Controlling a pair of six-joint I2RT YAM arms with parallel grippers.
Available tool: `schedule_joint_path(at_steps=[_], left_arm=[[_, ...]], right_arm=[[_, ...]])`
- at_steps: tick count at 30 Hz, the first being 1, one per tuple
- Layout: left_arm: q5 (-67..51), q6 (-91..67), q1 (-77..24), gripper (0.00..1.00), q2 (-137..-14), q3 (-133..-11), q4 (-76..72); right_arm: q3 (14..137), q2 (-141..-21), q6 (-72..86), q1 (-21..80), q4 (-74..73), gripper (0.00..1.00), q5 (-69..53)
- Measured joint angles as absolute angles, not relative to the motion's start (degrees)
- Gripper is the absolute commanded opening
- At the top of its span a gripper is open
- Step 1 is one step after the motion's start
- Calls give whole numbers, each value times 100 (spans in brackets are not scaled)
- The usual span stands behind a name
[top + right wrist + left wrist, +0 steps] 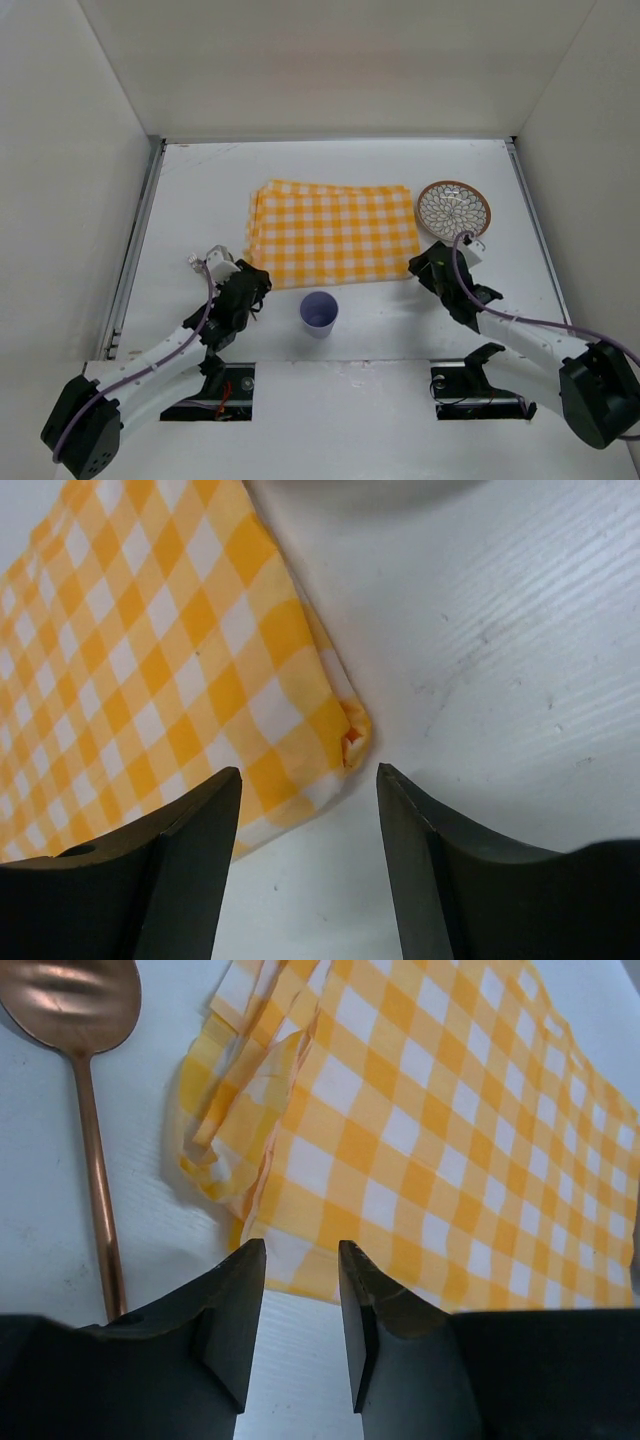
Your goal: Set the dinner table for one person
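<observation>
The white dinner table (200,190) holds a folded yellow-and-white checked cloth (330,235) in the middle. A patterned plate (454,208) lies at the cloth's right and a lilac cup (319,313) stands in front of it. My left gripper (256,277) is open and empty at the cloth's near left corner (290,1250); its fingertips (250,1260) stand a narrow gap apart. A copper spoon (95,1160) lies on the table left of that corner. My right gripper (420,265) is open and empty just before the cloth's near right corner (340,730).
White walls close in the table on the left, back and right. Metal rails run along its left and right edges (135,250). The plate's rim shows at the top of the right wrist view (350,488).
</observation>
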State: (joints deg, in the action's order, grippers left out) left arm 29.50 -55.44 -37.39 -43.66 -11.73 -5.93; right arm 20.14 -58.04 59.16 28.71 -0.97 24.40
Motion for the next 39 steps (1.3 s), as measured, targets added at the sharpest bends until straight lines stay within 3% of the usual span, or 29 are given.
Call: schedule_joint_path(at_steps=[9, 19, 30, 34, 39], left_arm=[[2943, -5083, -3962, 40, -4469, -1516, -974], [2517, -4348, -3739, 44, -5181, -1776, -2167], [2362, -4241, -3450, 46, -5443, -1535, -2681], [2261, -4239, -3439, 46, -5664, -1535, -2834], [2226, -4241, -3422, 46, -5843, -1533, -2978]], right_arm=[[2620, -5408, 5581, 1282, -123, 62, 2198], [2956, -6558, 5315, -353, 69, 65, 1999], [3177, -8073, 5133, -843, 906, 56, 1264], [3245, -8506, 5159, -856, 1347, 42, 1024], [3291, -8831, 5398, -867, 1721, 13, 875]])
